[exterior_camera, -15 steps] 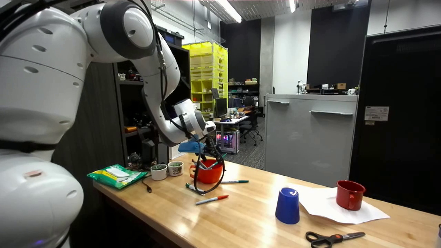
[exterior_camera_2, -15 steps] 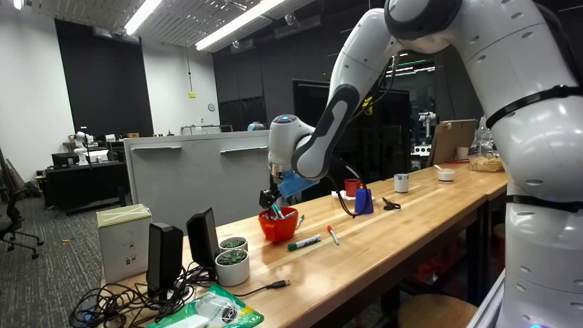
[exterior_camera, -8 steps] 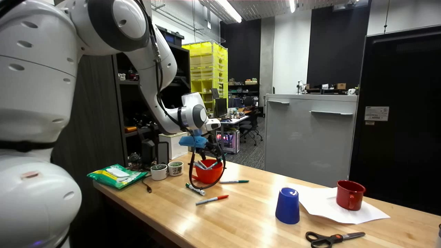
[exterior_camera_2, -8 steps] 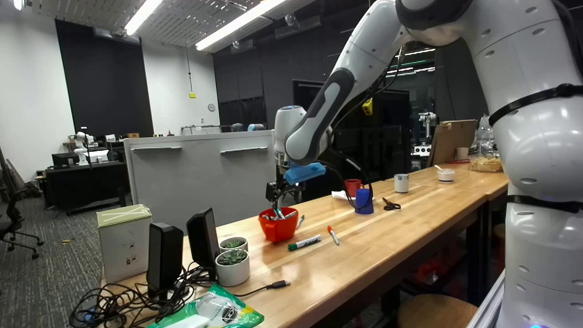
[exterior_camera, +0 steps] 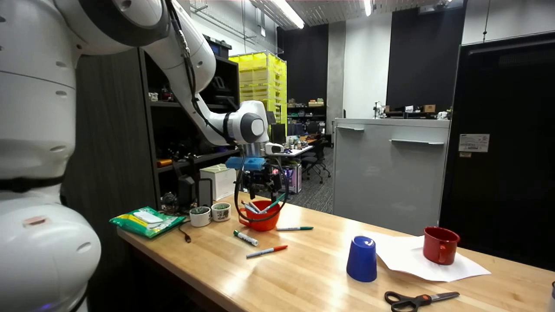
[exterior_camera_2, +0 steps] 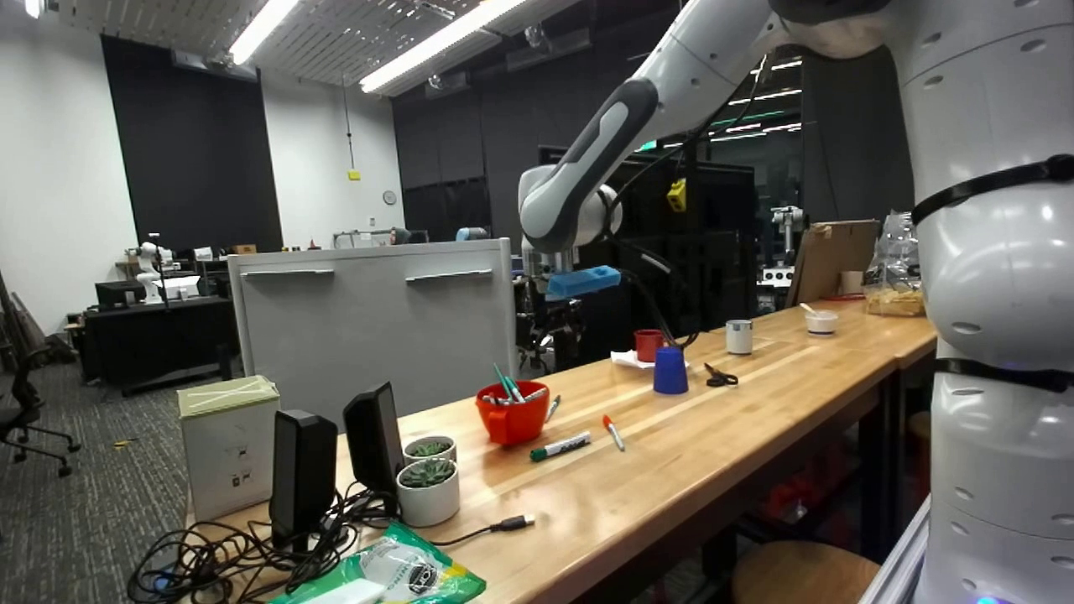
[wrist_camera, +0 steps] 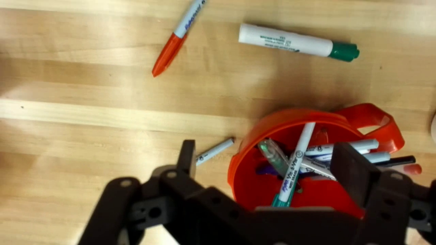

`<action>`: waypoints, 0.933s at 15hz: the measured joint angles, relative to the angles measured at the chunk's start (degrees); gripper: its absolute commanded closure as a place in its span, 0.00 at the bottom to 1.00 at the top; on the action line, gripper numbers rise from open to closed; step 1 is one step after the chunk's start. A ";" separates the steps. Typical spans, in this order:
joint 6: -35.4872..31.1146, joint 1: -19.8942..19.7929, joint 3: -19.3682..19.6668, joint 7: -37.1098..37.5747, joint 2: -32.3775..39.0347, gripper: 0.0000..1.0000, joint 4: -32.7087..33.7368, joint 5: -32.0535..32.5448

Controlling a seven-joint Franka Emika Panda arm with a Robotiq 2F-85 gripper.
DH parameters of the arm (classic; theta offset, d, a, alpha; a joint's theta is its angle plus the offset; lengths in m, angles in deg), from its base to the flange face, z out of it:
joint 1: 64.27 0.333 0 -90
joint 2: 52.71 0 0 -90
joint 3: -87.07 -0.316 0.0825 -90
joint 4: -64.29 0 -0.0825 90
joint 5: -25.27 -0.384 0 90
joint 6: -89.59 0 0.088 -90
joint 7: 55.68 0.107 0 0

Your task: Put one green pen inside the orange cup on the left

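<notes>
Now the gripper (wrist_camera: 269, 162) rises clear of the orange cup (exterior_camera: 263, 225), fingers spread and holding nothing. A green pen (exterior_camera: 275, 203) leans inside the cup, its teal end above the rim, so the placing looks done; only backing away seems left.

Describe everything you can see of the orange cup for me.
The orange cup is wide and squat, smooth red-orange, perhaps plastic, with one loop handle. It stands upright on the wooden table. Several pens lean inside it, some poking out of the top, among them a thin teal pen. The open hand is higher and clear of it. A green-capped pen lies close beside it; whether they touch, I can't tell.
</notes>
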 measured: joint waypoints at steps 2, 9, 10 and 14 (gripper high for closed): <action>4.31 -0.35 0.04 -2.30 -1.25 0.00 0.32 -0.64; 13.02 -0.62 0.46 -4.95 -3.81 0.00 0.57 -0.58; 13.72 -0.62 0.46 -5.53 -4.06 0.00 0.50 -0.58; 15.05 -0.62 0.46 -9.23 -5.53 0.00 -0.75 -0.62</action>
